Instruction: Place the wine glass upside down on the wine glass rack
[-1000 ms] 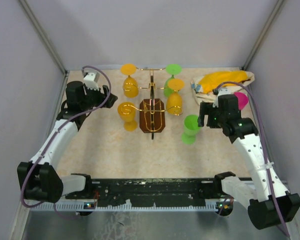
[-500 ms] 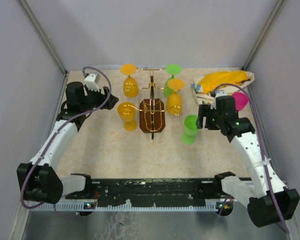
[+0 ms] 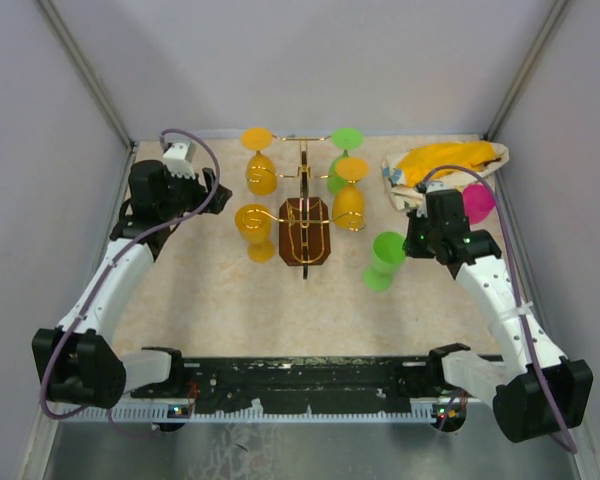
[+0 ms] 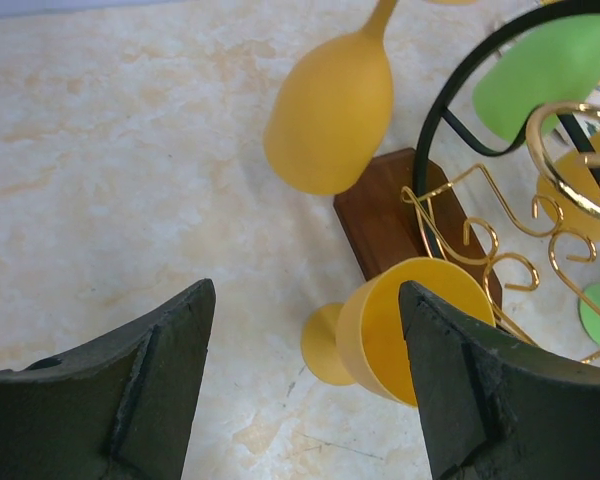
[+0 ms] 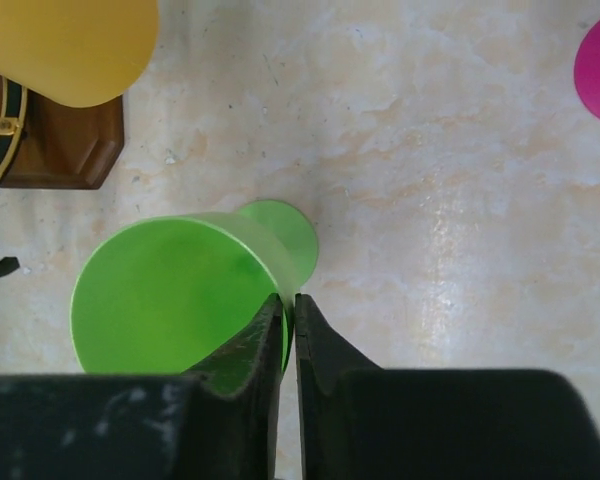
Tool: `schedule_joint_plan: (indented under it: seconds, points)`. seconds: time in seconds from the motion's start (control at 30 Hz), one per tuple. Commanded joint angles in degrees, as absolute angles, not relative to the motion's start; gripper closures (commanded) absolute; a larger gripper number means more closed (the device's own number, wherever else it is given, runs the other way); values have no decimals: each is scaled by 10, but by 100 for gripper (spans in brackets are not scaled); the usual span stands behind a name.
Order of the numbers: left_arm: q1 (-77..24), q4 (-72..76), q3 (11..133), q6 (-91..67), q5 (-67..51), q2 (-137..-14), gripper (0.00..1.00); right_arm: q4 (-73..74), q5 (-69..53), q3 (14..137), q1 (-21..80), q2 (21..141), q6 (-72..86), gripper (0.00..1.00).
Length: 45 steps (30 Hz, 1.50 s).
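Note:
A green wine glass (image 3: 385, 258) stands upright on the table right of the wine glass rack (image 3: 305, 232). My right gripper (image 3: 412, 243) is shut on its rim, one finger inside the bowl and one outside; the right wrist view shows the green glass (image 5: 170, 290) pinched between the fingertips of my right gripper (image 5: 288, 297). The rack's gold wire and brown base (image 4: 390, 215) show in the left wrist view. My left gripper (image 3: 212, 190) hangs open left of the rack, nothing between the fingers of my left gripper (image 4: 305, 295).
Two yellow glasses (image 3: 261, 172) (image 3: 350, 200) and a green one (image 3: 344, 150) hang upside down on the rack. Another yellow glass (image 3: 254, 230) stands upright left of the base. A pink glass (image 3: 477, 202) and a cloth bag (image 3: 445, 160) lie at the back right.
My right gripper moved down onto the green glass's rim and shut on it; the glass now leans slightly. The left arm barely shifted.

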<state>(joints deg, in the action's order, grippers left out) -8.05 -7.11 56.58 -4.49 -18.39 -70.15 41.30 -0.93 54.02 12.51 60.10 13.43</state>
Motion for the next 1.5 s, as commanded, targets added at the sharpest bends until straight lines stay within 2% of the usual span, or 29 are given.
schedule_joint_plan:
  seconds: [0.0,0.03,0.23,0.4,0.57,0.67,0.8,1.03,1.23,1.47]
  points:
    - [-84,-67,609,-53,-123,-689,20,392,16,568,122,601,124,96]
    - [-84,-63,616,-55,-118,-690,21,392,22,573,122,602,122,100]
    - [-84,-56,680,-76,-67,-700,21,395,64,618,122,614,109,100]
    - [-84,-72,760,-93,-47,-717,20,388,144,697,122,622,73,100]
    - [-83,-158,881,-184,-32,-754,20,319,232,774,122,623,14,100]
    - [-84,-179,909,-250,-67,-768,20,215,249,772,122,605,-28,100]
    - [-83,-139,888,-345,-112,-760,19,16,204,716,136,575,-99,100]
    - [-83,-30,833,-513,-135,-733,19,-287,148,630,251,587,-240,100]
    - [-84,49,773,-643,-97,-695,20,-466,108,606,339,644,-289,100]
    - [-86,76,756,-696,-75,-674,20,-578,95,618,421,738,-345,100]
